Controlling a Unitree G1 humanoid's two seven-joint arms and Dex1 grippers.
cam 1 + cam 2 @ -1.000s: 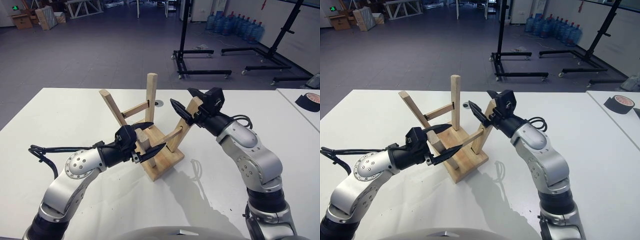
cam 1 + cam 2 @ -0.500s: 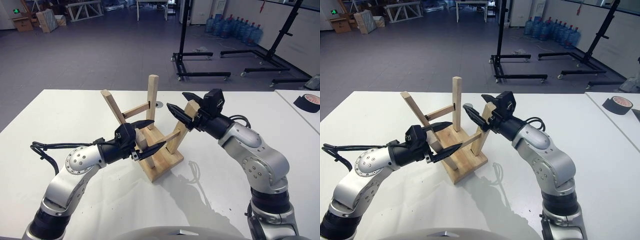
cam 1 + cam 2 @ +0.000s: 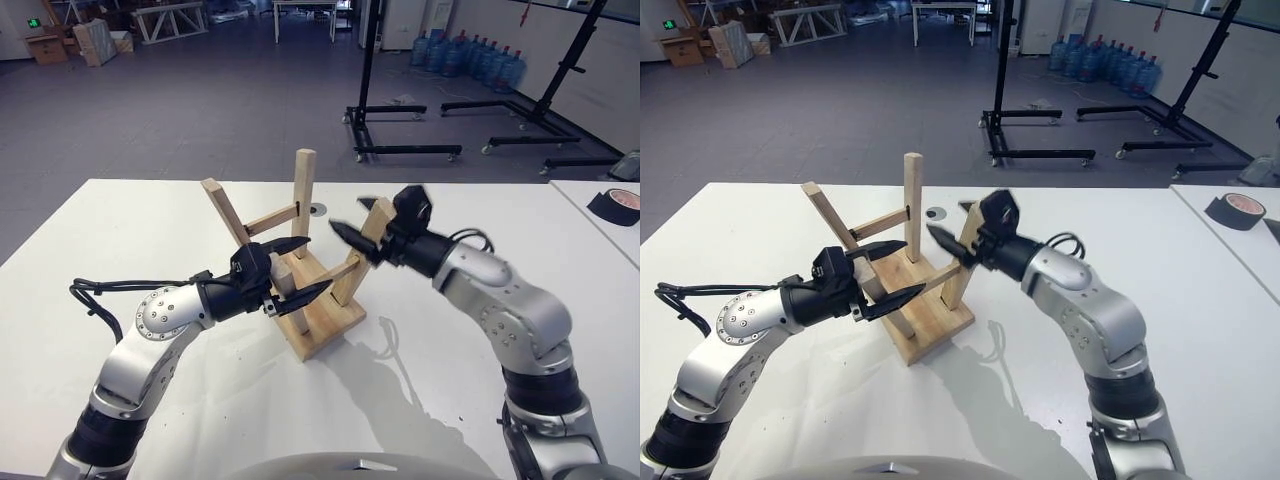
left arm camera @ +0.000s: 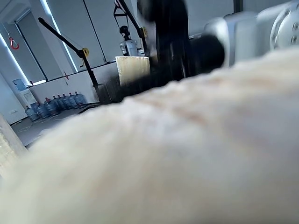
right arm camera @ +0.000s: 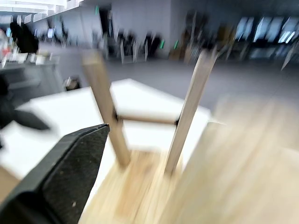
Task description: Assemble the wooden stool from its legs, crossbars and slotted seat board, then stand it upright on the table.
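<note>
**Stool is sitting upside down, both grippers spread around legs**

One stool (image 3: 330, 305) is resting upside down on the white table (image 3: 150, 230). Its seat board (image 3: 322, 335) is lying flat just below both grippers, and four legs are poking up. I'm counting two crossbars: the back crossbar (image 3: 272, 220) is running between the leaning leg (image 3: 222, 210) and the tall leg (image 3: 303, 185), both just beyond the left gripper. The front crossbar (image 3: 340, 272) is passing between the two grippers.

The left gripper (image 3: 318, 262) is holding its two fingers spread wide, straddling the nearest leg (image 3: 284, 277). I can't tell whether they're touching the wood.

The right gripper (image 3: 357, 218) is also spread, with its fingers on either side of the top of the fourth leg (image 3: 353, 285). It's too blurry to tell if they're touching. Its wrist camera is showing one black finger (image 5: 60, 182) right beside the wood.

Other stuff: a cable (image 3: 90, 300) is trailing behind the left arm, and one tape roll (image 3: 615, 203) is lying well off past the right arm. Black stands (image 3: 400, 140) and water jugs (image 3: 470, 48) are sitting on the floor far behind.
</note>
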